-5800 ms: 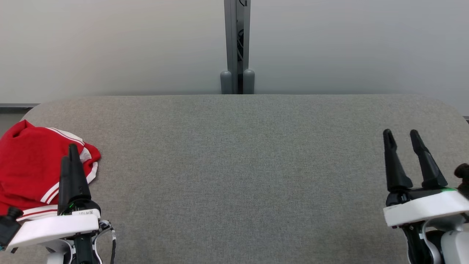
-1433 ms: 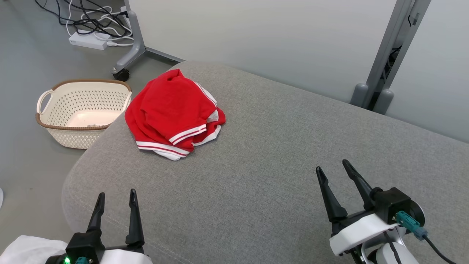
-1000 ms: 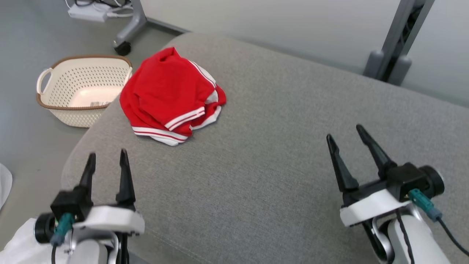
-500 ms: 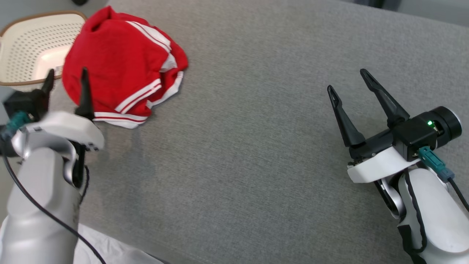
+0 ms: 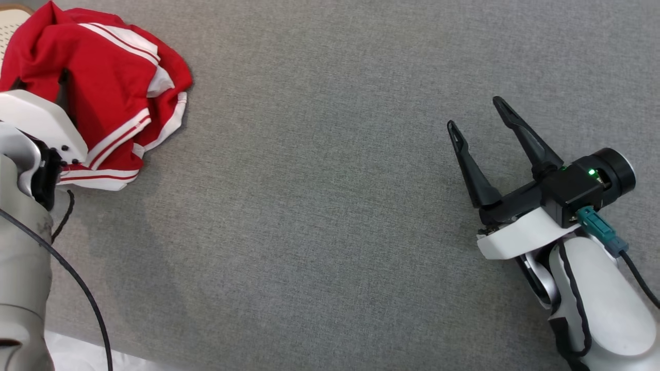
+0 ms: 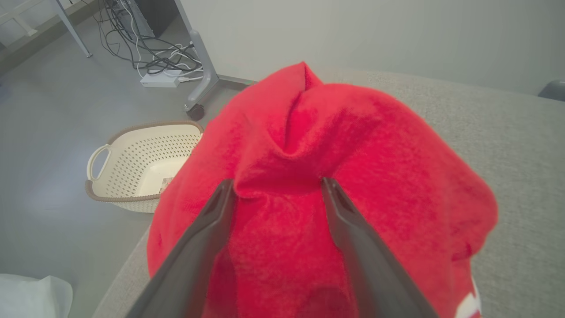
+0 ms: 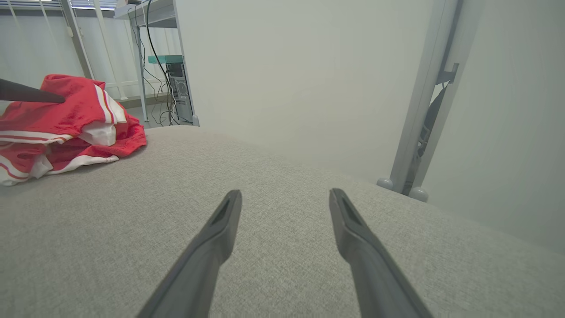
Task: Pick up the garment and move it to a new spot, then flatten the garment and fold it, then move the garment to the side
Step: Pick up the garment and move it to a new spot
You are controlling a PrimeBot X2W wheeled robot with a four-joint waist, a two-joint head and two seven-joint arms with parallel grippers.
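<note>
The crumpled red, white-striped cloth garment point(image 6: 379, 176) looks soft and light; the left gripper point(image 6: 277, 182), jaws apart, straddles a pinchable ridge.

The right gripper point(image 5: 474, 112) has two long matt black fingers that taper to thin points, set on a black base. Under the base sits a smooth white right shell point(image 5: 515, 238) with rounded edges. Beside it is a black cylindrical housing point(image 5: 616, 170) carrying a small green light point(image 5: 591, 173). A teal connector point(image 5: 598, 231) sits below the housing, with a black lead point(image 5: 639, 281) running from it. The right forearm point(image 5: 603, 314) is pale grey and glossy, trimmed in black along one edge. The left gripper point(image 6: 277, 182) has the same dark tapering fingers. Its white left shell point(image 5: 36, 121) bears a few small dark dots point(image 5: 68, 156) near one corner. A thin black cable point(image 5: 87, 299) curves across the grey left forearm point(image 5: 20, 288).
</note>
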